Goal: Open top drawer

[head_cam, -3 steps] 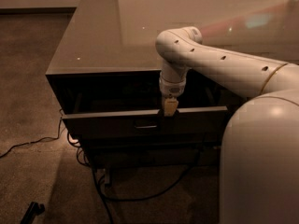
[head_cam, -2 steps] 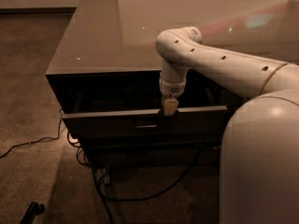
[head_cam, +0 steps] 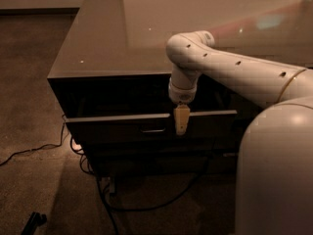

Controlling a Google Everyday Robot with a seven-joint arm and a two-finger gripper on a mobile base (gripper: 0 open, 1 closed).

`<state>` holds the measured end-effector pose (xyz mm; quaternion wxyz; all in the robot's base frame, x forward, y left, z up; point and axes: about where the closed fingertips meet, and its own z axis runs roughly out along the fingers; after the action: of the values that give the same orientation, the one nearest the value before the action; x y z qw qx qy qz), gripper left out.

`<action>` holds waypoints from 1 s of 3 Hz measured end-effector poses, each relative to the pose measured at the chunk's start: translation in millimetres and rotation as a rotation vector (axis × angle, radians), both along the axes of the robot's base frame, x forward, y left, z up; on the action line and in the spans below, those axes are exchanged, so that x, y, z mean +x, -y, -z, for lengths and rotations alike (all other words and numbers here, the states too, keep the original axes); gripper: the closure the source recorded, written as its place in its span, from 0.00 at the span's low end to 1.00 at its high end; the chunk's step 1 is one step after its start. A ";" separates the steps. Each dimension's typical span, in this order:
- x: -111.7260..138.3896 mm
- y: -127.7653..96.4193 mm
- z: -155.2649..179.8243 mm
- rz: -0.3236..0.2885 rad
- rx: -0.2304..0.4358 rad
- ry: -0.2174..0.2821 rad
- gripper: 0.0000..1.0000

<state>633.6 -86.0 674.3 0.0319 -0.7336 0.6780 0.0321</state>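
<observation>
Firstly, we list the carpet (head_cam: 29, 82), brown and dim, covering the floor left of and in front of the furniture.

Item two: the robot's body (head_cam: 279, 180), a broad white rounded shell filling the lower right corner.

Item three: the cabinet (head_cam: 107, 38), dark, with a glossy top that reflects small points of light. We see its front face and left corner.

Item four: the arm (head_cam: 234, 67), white with a row of small dark holes. It reaches from the right across the cabinet's top, then bends down at a rounded elbow over the front edge.

Item five: the top drawer (head_cam: 112, 126), wide and shallow, directly under the cabinet's top. Its flat front panel stands forward of the cabinet's face, with a dark gap behind its upper edge. We cannot make out the interior. The lower rows beneath it lie in shadow.

Item six: cables (head_cam: 29, 151), dark, trailing over the carpet from under the cabinet to the left and towards the front.

Item seven: the gripper (head_cam: 181, 121), tan, hanging straight down from the wrist. It crosses the top edge of the drawer's front panel, just right of centre. We cannot tell whether the claw is apart or together.

Item eight: the pull handle (head_cam: 153, 130), a small rectangle at the panel's centre, just left of the gripper.

Item nine: a small dark object (head_cam: 34, 222) on the carpet at the lower left, not identifiable.
</observation>
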 end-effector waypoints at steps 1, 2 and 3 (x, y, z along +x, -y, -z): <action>-16.1 11.1 10.0 0.054 0.027 0.003 0.00; -44.8 25.9 27.3 0.101 0.048 -0.029 0.19; -63.9 32.1 40.8 0.117 0.111 -0.062 0.42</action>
<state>569.8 -118.1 633.4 0.0533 -0.6884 0.7177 0.0905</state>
